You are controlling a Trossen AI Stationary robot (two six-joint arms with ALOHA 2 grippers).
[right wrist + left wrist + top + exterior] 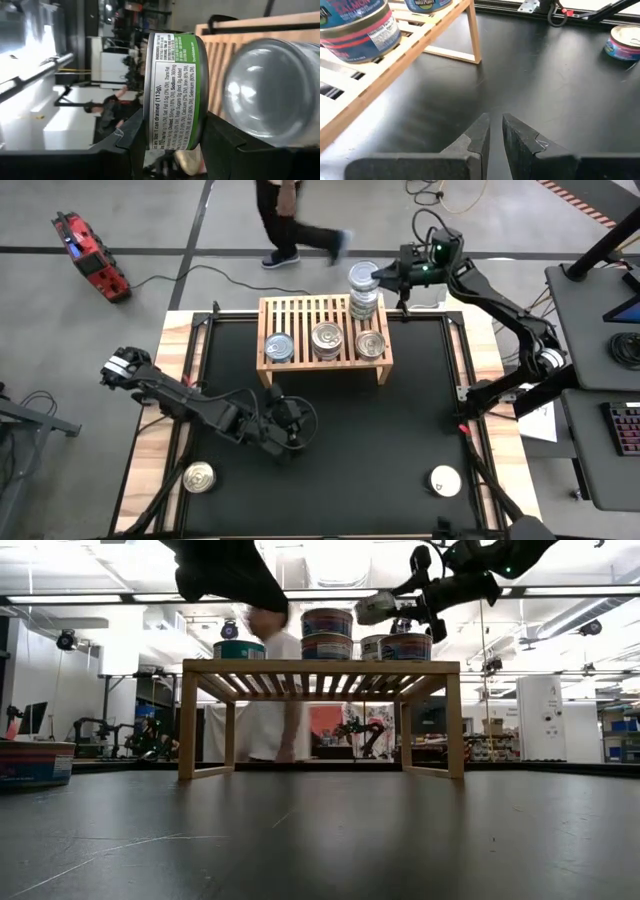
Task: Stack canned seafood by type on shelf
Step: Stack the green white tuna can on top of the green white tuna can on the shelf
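While gripping a green-labelled can (172,90), right hand (385,277) raised above shelf (300,315)

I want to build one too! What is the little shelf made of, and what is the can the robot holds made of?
The shelf looks like pale bare wood: slats with visible grain. The can in the right gripper seems to be metal with a shiny rim, wrapped in a printed label, probably paper.

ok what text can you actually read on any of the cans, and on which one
"can drained (113g)", "Sodium 360mg": green-rimmed can clamped in the right gripper; its finer print is too small to read.
"SALMON": blue can on the shelf, left wrist view; the small white panel is blurred.
Can lying on the mat: label unreadable.
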